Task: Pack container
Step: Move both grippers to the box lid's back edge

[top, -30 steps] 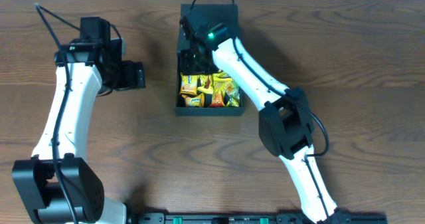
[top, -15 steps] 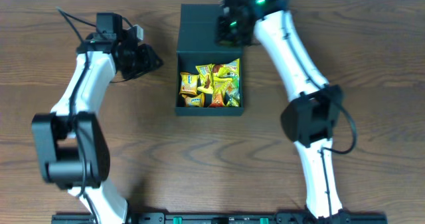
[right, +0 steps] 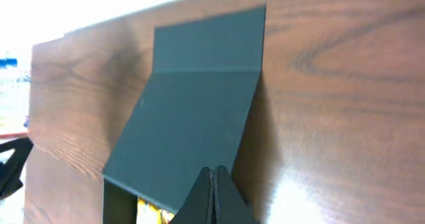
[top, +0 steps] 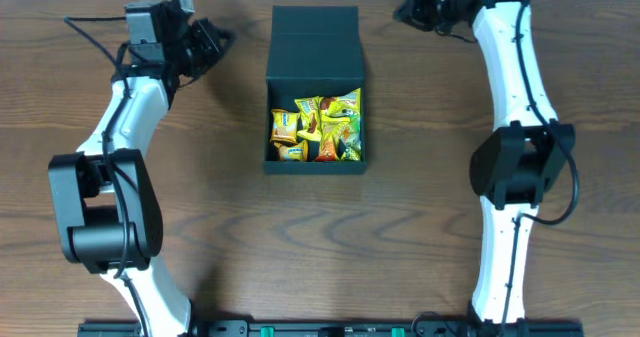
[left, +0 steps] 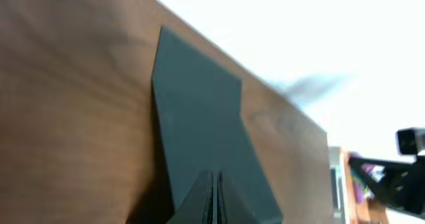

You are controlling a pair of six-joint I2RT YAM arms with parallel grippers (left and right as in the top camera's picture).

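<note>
Wooden table [top: 230, 237], container [top: 314, 37] open, snack packets [top: 318, 129] inside; left gripper [left: 214, 184], right gripper [right: 214, 181] clenched, empty

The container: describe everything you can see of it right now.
The container is a dark teal-green, matte, square rigid box, upright on the wooden table at centre. Its creased flap lid is open, thrown back toward the far edge. Yellow snack packets lie inside. Nothing else touches it.
</note>
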